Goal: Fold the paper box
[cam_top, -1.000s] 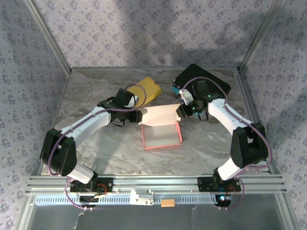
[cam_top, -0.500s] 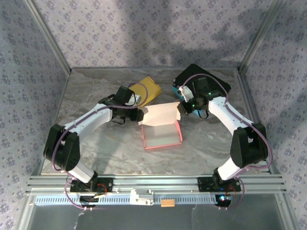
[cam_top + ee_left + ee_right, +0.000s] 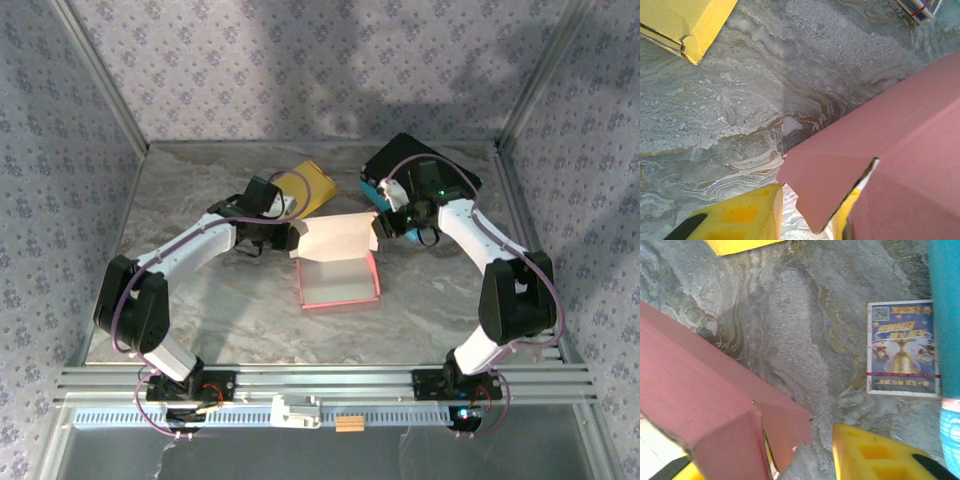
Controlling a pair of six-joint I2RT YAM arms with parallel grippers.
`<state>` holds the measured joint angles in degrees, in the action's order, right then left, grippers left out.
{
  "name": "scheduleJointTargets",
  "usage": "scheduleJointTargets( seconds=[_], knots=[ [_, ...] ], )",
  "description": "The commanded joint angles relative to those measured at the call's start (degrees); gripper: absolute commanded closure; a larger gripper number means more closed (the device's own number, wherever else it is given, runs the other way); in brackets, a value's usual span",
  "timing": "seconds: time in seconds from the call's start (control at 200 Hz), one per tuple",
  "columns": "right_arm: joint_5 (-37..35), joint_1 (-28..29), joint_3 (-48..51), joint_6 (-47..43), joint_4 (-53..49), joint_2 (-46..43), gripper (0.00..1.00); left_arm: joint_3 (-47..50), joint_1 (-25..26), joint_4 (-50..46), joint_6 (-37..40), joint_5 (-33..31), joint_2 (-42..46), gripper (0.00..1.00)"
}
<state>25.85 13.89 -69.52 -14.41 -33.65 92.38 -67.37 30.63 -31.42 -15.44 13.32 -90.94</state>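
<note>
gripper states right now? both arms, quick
Left gripper: open, jaws either side of the pink paper box's left flap, not clamped.
Right gripper: open, jaws either side of its right flap, not clamped.

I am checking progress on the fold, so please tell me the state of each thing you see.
pink paper box: half folded, back panel raised, top open
left gripper: jaws open around a side flap
right gripper: jaws open around the opposite flap
yellow box: lying flat, untouched
card pack: lying flat, face up
</note>
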Motion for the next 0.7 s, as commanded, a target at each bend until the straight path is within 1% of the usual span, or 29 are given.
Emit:
scheduleJointTargets(
  seconds=[0.0,0.055,0.15,0.32,0.395,0.47,0.53,0.695],
  knots=[
    [2.8,1.1,-0.2,0.2,-1.3,2.1,0.68,-1.4,-0.2,-0.2,1.2,1.2,-1.0,0.70],
    [1.6,1.6,-0.5,0.3,-1.4,2.4,0.68,-1.4,-0.2,-0.3,1.2,1.1,-0.9,0.70],
    [0.0,1.5,-0.8,0.6,-1.0,2.4,0.74,-1.1,-0.2,-0.1,1.1,1.0,-1.0,0.72],
    [-1.1,2.0,-2.0,0.5,-1.3,2.7,0.89,-1.4,-0.2,0.6,0.9,1.5,-1.7,0.83],
    [-1.8,2.4,-2.2,0.4,-1.7,2.7,0.90,-1.9,-0.2,0.6,0.9,1.7,-2.2,0.89],
    [-2.3,2.8,-2.4,0.3,-2.2,2.9,0.93,-2.4,-0.2,0.5,0.4,2.1,-2.9,0.96],
    [-2.8,3.1,-2.4,0.3,-2.3,3.0,0.97,-2.6,-0.2,0.6,-0.1,2.1,-3.1,0.97],
    [-5.1,4.2,-2.6,1.5,-2.2,2.3,1.00,-2.9,0.1,1.0,-2.6,0.0,-3.1,1.00]
  ],
)
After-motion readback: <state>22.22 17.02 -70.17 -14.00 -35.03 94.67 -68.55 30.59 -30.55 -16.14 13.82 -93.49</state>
